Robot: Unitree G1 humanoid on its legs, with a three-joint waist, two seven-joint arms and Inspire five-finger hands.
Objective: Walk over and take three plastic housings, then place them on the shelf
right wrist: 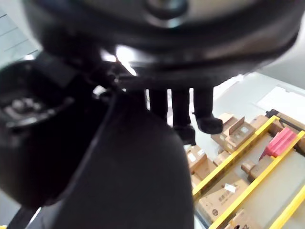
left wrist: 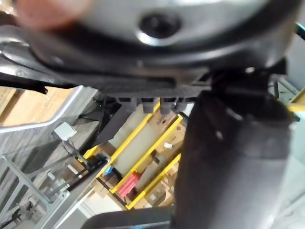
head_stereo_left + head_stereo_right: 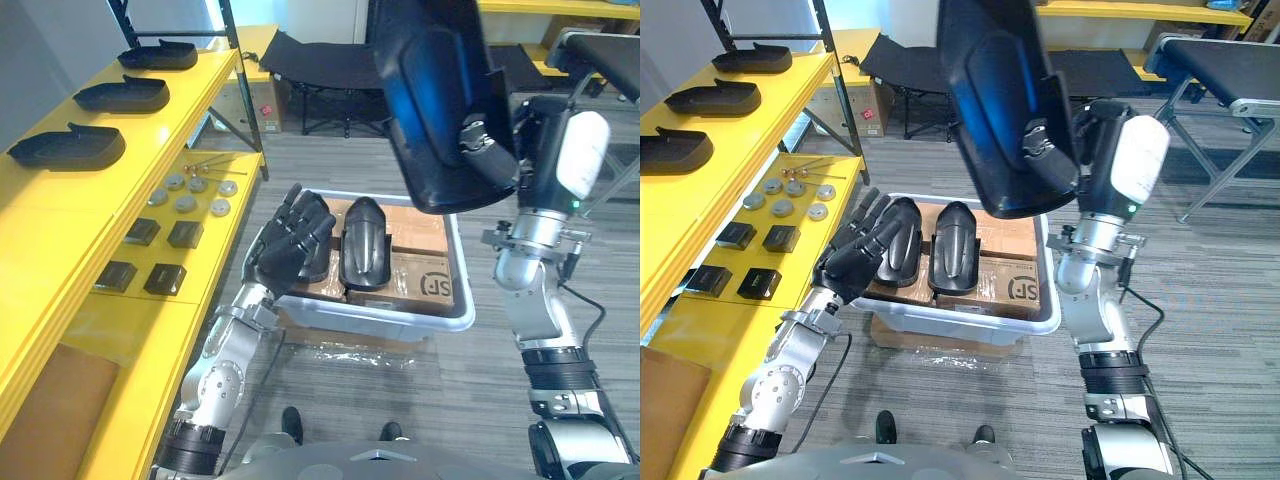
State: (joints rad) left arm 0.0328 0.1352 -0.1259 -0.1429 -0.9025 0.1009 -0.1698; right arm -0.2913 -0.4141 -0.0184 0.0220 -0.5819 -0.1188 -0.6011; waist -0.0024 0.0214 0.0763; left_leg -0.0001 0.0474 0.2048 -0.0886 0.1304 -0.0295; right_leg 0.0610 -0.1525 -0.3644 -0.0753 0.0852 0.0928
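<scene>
While your right hand (image 3: 482, 140) is raised close to the head camera, its fingers and thumb are curled round the edge of a large plastic housing (image 3: 440, 90), a broad, glossy black shell with a curved rim, held tilted in the air. Your left hand (image 3: 290, 245) hovers lower down, fingers straight and slightly spread, gripping nothing. It sits over the left part of a bin (image 3: 400, 318), and you cannot tell whether it touches anything below.

That bin is a pale, translucent plastic tote with rounded corners, packed with brown cardboard boxes (image 3: 420, 270). On the cardboard lie two more shells side by side: a domed housing (image 3: 362, 240), long and smooth, in plain sight, and a second housing (image 3: 908, 250) partly hidden behind your left fingers.

To your left runs a yellow shelf (image 3: 60, 235). Its lower level carries small square black boxes (image 3: 165, 278) and, further along, round grey metal discs (image 3: 186, 203). On its upper level three flat black housings (image 3: 68, 148) rest in a row, apart from one another. Beyond the bin stands a black folding cot (image 3: 310, 52).
</scene>
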